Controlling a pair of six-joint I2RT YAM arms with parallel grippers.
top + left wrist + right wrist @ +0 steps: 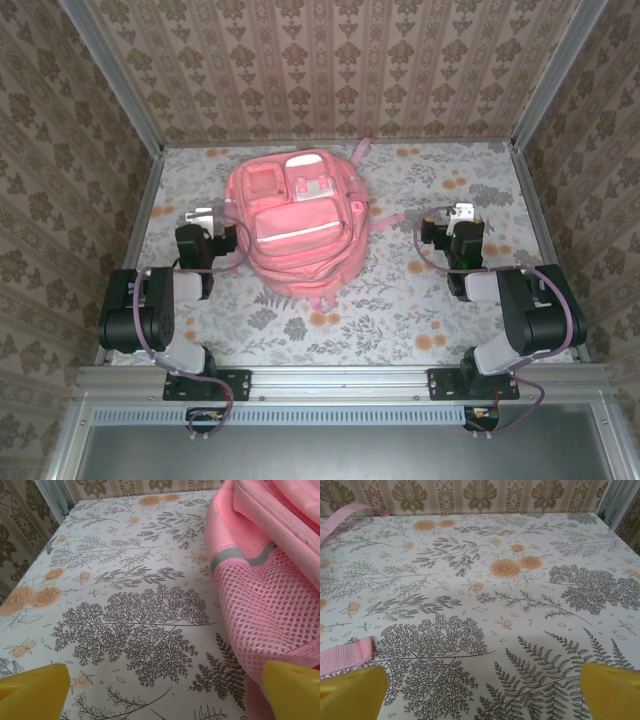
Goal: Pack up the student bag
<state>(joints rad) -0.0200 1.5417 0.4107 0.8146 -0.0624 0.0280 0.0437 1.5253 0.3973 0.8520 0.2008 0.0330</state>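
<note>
The big pink cloth student bag (298, 225) lies flat on the table with the flowery cover (420, 300). It sits in the middle, a bit toward the far wall, with its white-edged front pockets facing up. It is between the two arms.

The left jaws are wide apart and hold nothing. They sit just beside the left side of the student bag (270, 580), and the right yellow tip is very near the pink net side pocket (260, 615). The right jaws are wide apart too and hold nothing. They sit on the other side, further from the bag, over bare table. A flat pink strap end (345, 655) lies near their left tip.

I think the bag will feel soft and floppy. It looks quite flat, so it is likely light. If you lift it by one spot, the rest will sag and fold. The cloth should not slip much, and it will not break.

A good place to grab is a strap or a thick sewn edge, because these are strong. The net pocket is thin and could catch on a tip. The zip tags look too small to tell where they are.
</note>
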